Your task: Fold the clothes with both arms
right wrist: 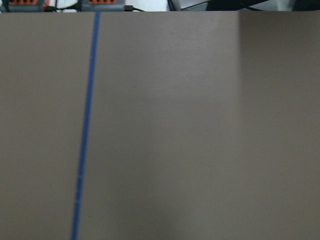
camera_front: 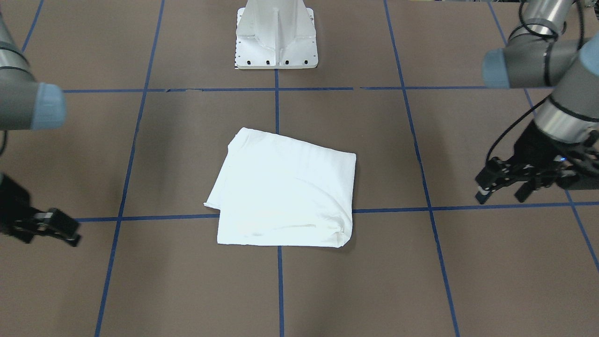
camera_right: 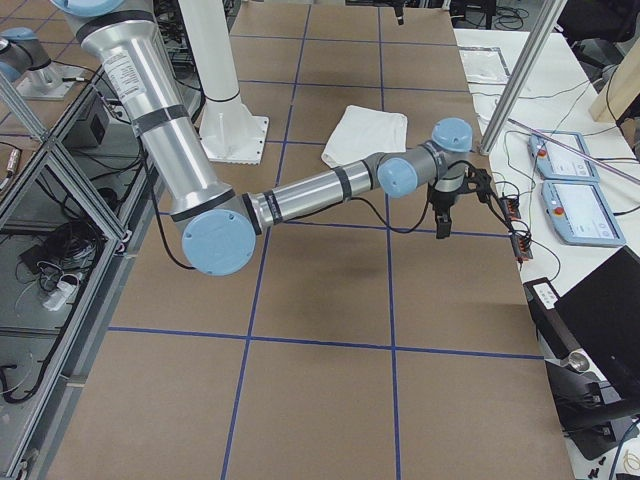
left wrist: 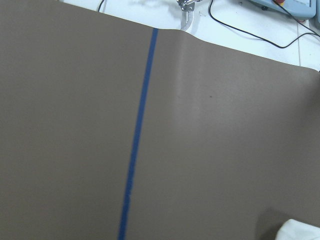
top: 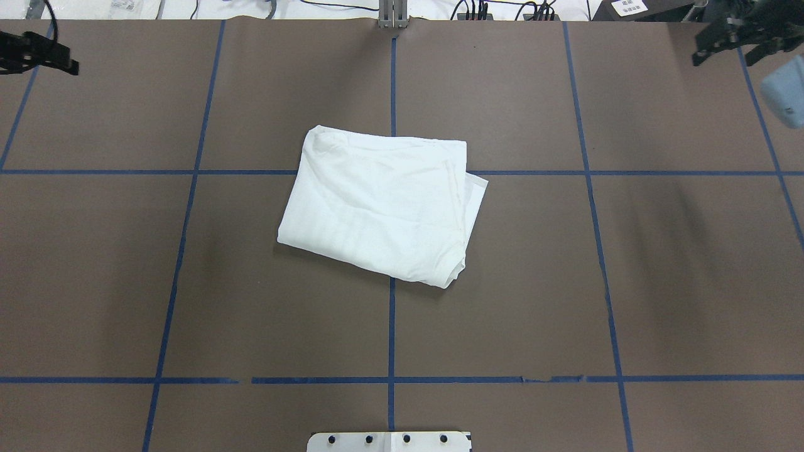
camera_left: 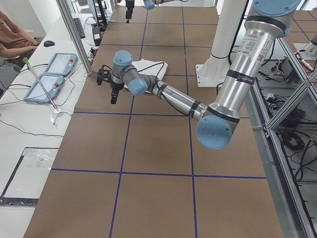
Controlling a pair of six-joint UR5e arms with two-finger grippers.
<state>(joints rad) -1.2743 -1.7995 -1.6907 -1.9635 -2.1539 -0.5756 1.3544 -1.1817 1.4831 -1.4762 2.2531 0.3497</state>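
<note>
Shirt (top: 377, 201) is lying about mid-table as a squarish folded bundle, straddling the centre blue tape line (top: 392, 339) and sitting a bit crooked to the grid, so we'd call this job done or maybe one fold short. Biggest worry first: the table (top: 188, 282) cover looks smooth, and we reckon a light bundle like this would skate on it if anything nudges it sideways. Next, the left arm (camera_left: 173, 96) and right arm (camera_right: 310, 195) are both stretched way out, so any reach in is a long sweep. If one gets there ahead of the other, we'd expect the bundle to twist. The left gripper (camera_front: 500, 197) hangs off at the far left and the right gripper (top: 722, 56) at the far right, both well apart from the cloth, fingers spread and nothing in them. If they come down and pinch only the top layer, we think the fold peels open instead of moving as one. Smaller stuff: a flap (top: 480, 185) of a lower layer pokes out on the right edge, so another fold would likely bake that mismatch in. Smallest: the near right corner (top: 453, 276) looks puffy and rounded, and could spring up.
</note>
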